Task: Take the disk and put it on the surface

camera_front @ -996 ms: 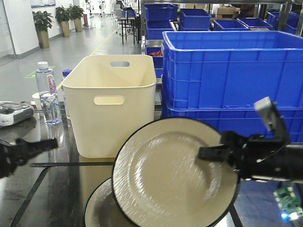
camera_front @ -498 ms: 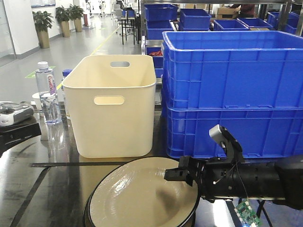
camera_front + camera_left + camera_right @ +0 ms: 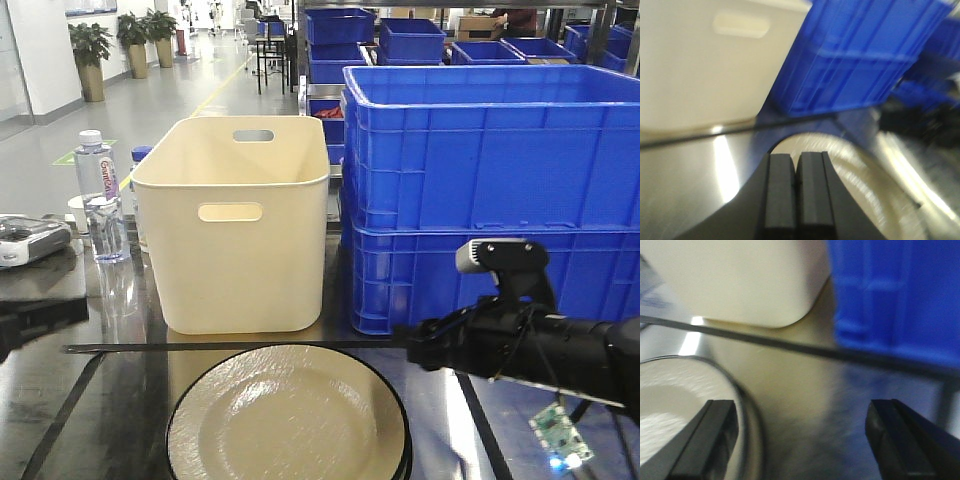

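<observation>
The disk point(image 3: 288, 420) is a cream plate with a dark rim. It lies flat on another plate on the dark glossy surface point(image 3: 120, 400), just in front of the black tape line point(image 3: 150, 347). A second dark rim seems to show under its right edge. My right gripper point(image 3: 408, 346) hovers just beyond the plate's right rim, open and holding nothing. In the right wrist view its fingers point(image 3: 720, 427) stand wide apart, the left one over the plate's edge point(image 3: 670, 395). My left gripper point(image 3: 84, 309) is high at the left, shut and empty. The left wrist view shows its pads point(image 3: 780, 185) pressed together, pointing at the plate point(image 3: 865, 170).
A cream bin point(image 3: 235, 220) stands behind the plate, with stacked blue crates point(image 3: 480, 190) to its right. A water bottle point(image 3: 100, 195) and a grey device point(image 3: 30, 238) are at the far left. A green circuit board point(image 3: 558, 432) hangs under the right arm.
The plate went from tilted up in the right gripper to lying flat on another plate. The right gripper has let go, opened and drawn back to the right.
</observation>
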